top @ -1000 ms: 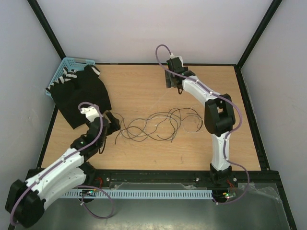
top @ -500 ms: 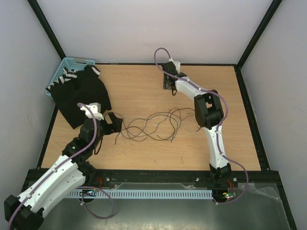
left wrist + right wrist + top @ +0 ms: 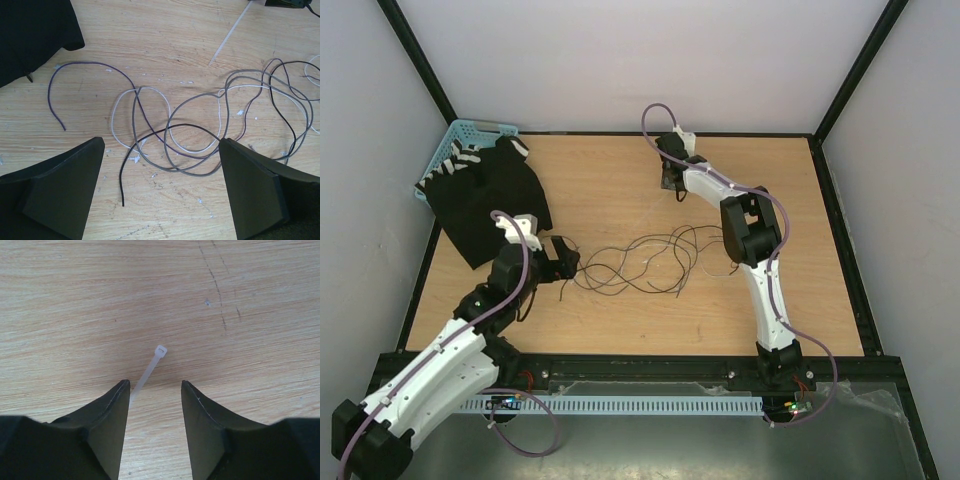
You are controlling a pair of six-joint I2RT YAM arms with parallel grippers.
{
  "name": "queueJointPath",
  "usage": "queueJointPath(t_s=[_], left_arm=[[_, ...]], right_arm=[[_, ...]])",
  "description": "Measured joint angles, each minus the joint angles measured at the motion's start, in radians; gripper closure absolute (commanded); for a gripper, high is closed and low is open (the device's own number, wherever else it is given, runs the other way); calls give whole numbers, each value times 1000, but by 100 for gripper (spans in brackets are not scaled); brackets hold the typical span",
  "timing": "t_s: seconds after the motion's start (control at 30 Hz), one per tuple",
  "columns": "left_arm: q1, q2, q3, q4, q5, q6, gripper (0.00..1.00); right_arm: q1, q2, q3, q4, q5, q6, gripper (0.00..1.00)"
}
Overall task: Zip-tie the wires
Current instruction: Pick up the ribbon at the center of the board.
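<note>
- The wooden table [image 3: 620, 180] carries the wires [image 3: 640, 260], which lie loose and unbundled as a tangle of thin dark and pale strands looping over one another about its middle
- The left arm [image 3: 450, 350] reaches up from the near edge toward the left end of the wires; the right arm [image 3: 750, 230] rises to the right of the wires and bends over to the far side of them
- A black cloth [image 3: 490, 200] lies to the left of the wires, close beside their left end
- A blue basket [image 3: 460, 135] sits beyond the cloth, farther from the wires, partly covered by it
- The left gripper [image 3: 161, 145] hangs well above the left end of the wires, jaws spread wide with several loops lying on the table below the two fingers, none pinched
- The right gripper [image 3: 155, 385] hovers low behind the wires, jaws parted and gripping nothing
- A white zip tie [image 3: 150, 367] lies flat on the far side of the wires, its head ahead of the gap, its strap running under the tip of the finger on the left of the wrist view
</note>
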Motion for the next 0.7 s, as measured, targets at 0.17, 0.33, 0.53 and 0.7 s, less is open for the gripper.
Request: queueJointPath(t_s=[0.17, 0.33, 0.53, 0.7], left_arm=[[11, 14, 0, 1, 23, 3, 8], [17, 23, 4, 1, 50, 9, 12], [21, 26, 18, 4, 76, 26, 15], [21, 26, 23, 6, 89, 27, 16]], right_arm=[[0, 4, 0, 14, -4, 8, 60], [0, 6, 0, 26, -19, 11, 76], [-1, 6, 0, 31, -50, 8, 88], [-1, 7, 3, 43, -85, 5, 100]])
